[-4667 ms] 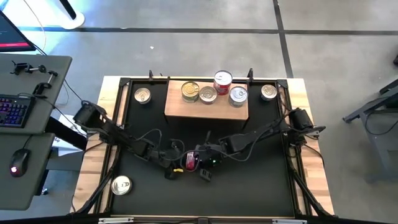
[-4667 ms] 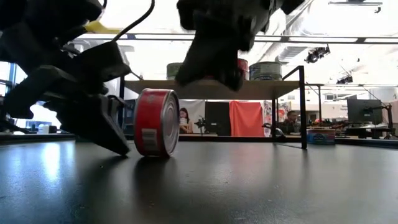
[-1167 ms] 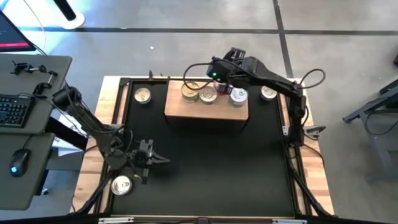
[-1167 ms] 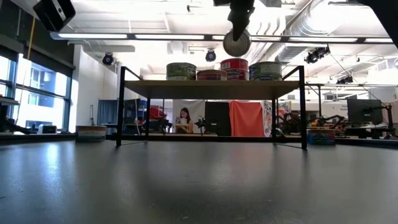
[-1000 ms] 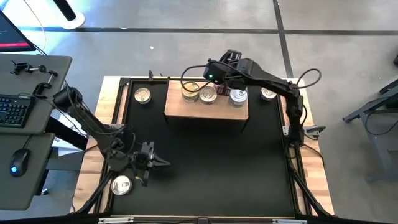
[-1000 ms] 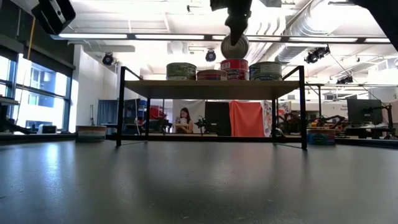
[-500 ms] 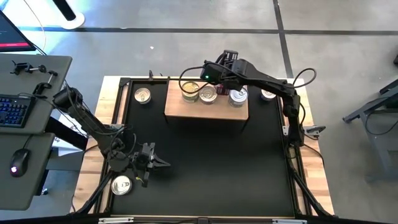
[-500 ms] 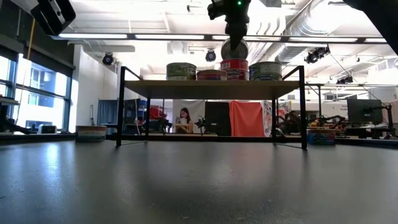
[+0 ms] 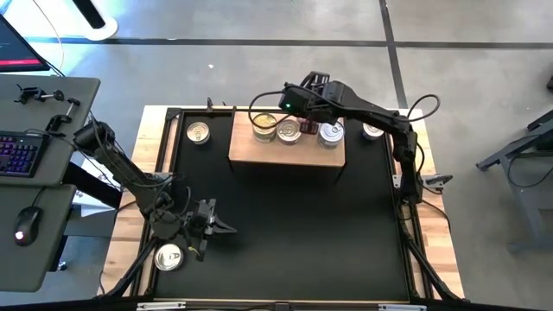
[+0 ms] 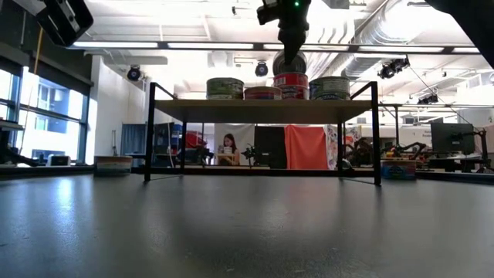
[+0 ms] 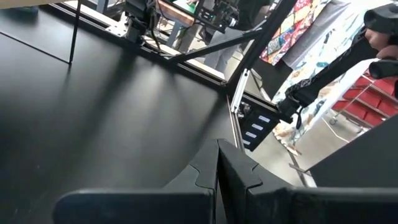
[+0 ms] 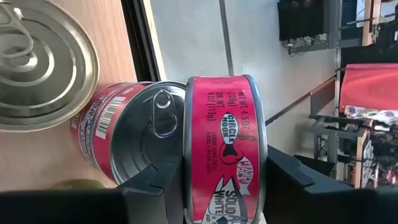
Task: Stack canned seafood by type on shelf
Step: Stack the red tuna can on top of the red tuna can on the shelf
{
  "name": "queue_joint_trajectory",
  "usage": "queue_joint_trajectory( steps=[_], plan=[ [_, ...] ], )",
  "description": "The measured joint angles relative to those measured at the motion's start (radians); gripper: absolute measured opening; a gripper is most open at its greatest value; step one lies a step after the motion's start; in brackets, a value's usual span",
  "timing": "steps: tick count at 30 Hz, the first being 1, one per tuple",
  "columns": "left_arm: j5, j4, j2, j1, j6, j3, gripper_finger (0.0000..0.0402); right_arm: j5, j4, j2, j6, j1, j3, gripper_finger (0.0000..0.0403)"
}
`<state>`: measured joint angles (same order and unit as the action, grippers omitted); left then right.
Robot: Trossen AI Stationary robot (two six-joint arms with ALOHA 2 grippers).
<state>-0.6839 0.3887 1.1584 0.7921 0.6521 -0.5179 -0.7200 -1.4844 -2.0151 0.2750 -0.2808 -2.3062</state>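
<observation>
On the left, the left gripper (image 9: 216, 226) hovers low over the black mat (image 9: 285, 225) with its fingers pressed together on nothing, just beside a silver-lidded tin (image 9: 168, 257) near the tabletop's front-left corner. On the right, the right gripper (image 9: 309, 111) clamps a red tin (image 12: 224, 149) on edge, labelled "SOLID WHITE" and "4.5 OZ (128g)", directly above another red tin (image 12: 127, 140) standing on the shelf (image 9: 285, 149) among three silver-topped tins.

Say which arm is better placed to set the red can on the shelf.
Right: its gripper holds the red can on edge just above another red can on the shelf. The left gripper is shut, far off.
</observation>
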Motion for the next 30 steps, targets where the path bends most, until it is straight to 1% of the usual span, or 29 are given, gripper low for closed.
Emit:
queue_joint_trajectory(
  steps=[7, 13, 30],
  plan=[
    [0.0, -0.004, 0.0, 0.0, 0.0, 0.0, 0.0, 0.013, -0.001, 0.0, -0.005, -0.011, 0.0, 0.0149],
    [0.0, -0.004, 0.0, 0.0, 0.0, 0.0, 0.0, 0.087, 0.0, 0.002, -0.005, -0.016, -0.001, 0.015],
    [0.0, -0.008, 0.0, 0.0, 0.0, 0.0, 0.0, 0.099, 0.0, 0.002, -0.012, -0.006, -0.001, 0.015]
  ],
)
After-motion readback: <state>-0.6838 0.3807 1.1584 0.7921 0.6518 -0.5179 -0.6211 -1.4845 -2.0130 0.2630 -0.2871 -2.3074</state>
